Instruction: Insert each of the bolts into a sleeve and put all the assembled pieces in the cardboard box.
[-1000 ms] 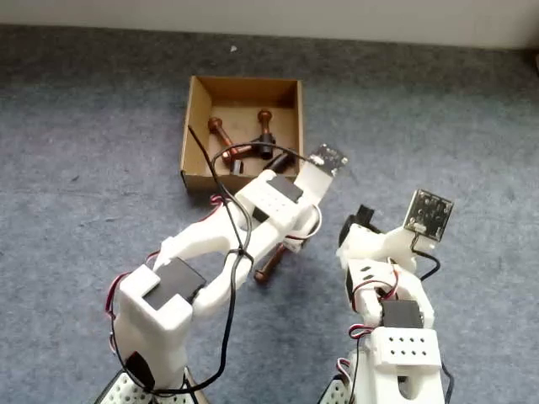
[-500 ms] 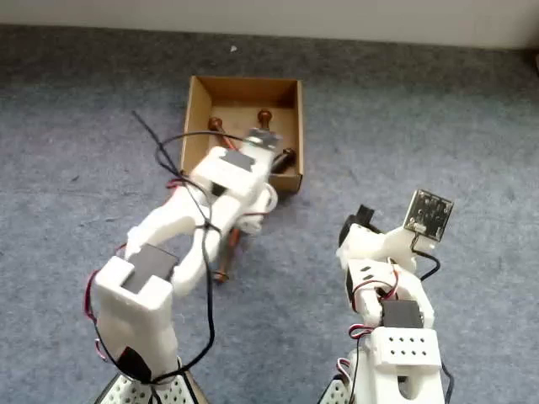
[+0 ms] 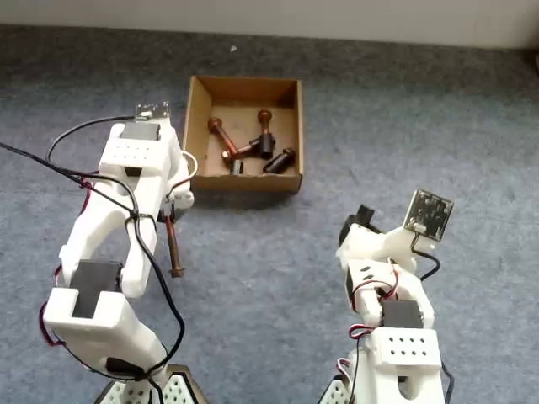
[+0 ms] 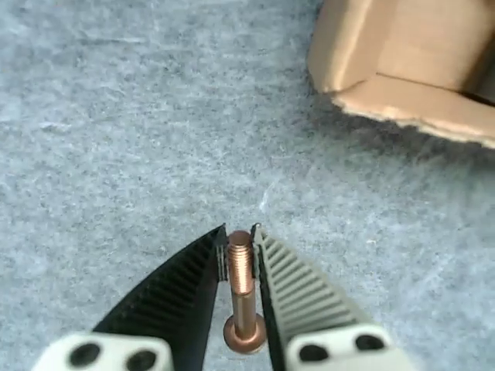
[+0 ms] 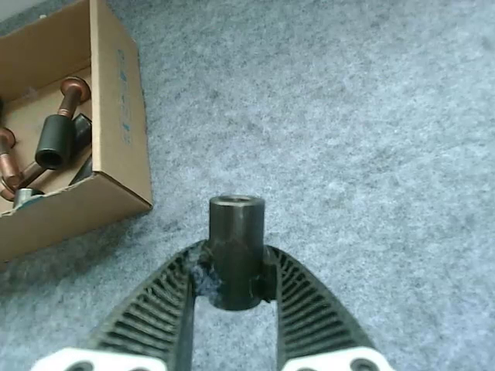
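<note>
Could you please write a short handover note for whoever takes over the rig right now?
Left gripper: shut on a copper bolt, held above the carpet just left of the cardboard box.
Right gripper: shut on a dark sleeve, its open end pointing away from the gripper, over the carpet to the right of the box and nearer the arms' bases.
Done: what look like four assembled pieces lie in the box.
Left: bring the two arms together, insert the held bolt into the held sleeve, then put that piece in the box.
</note>
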{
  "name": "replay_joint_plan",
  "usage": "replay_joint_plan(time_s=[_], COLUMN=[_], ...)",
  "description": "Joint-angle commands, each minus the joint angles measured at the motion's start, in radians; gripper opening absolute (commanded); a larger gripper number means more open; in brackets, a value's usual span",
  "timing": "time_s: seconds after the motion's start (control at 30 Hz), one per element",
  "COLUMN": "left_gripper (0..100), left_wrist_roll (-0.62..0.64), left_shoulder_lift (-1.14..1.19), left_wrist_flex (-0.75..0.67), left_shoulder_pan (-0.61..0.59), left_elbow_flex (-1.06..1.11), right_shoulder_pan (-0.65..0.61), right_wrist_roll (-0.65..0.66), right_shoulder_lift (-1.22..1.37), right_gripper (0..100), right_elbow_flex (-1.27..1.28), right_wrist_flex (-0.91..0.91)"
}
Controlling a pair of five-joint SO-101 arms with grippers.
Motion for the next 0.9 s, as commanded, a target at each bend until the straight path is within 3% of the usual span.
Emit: replay_joint_plan(time_s=[0.0,0.1,0.3,0.53,0.73,0.87], left_gripper=[1,1,1,1,2,14], left_wrist_roll=[0.009,0.041,0.528,0.878,0.916,0.916], left_shoulder_lift=[-0.062,-0.062,-0.061,-0.053,-0.053,-0.056], left_wrist_flex=[0.051,0.049,0.055,0.048,0.054,0.055], left_shoulder_pan=[-0.013,-0.013,-0.007,0.042,0.073,0.074], left_elbow_flex=[-0.028,-0.028,-0.035,-0.035,-0.028,-0.028], right_shoulder_pan=[0.012,0.012,0.012,0.012,0.012,0.012], right_wrist_roll=[-0.003,-0.003,-0.003,-0.003,-0.003,-0.003], right_shoulder_lift=[-0.021,-0.021,-0.021,-0.021,-0.021,-0.021], right_gripper=[0.5,0.5,0.5,0.5,0.5,0.5], right_elbow_flex=[-0.013,-0.013,-0.013,-0.013,-0.013,-0.013], right_wrist_flex=[-0.025,-0.025,-0.025,-0.025,-0.025,-0.025])
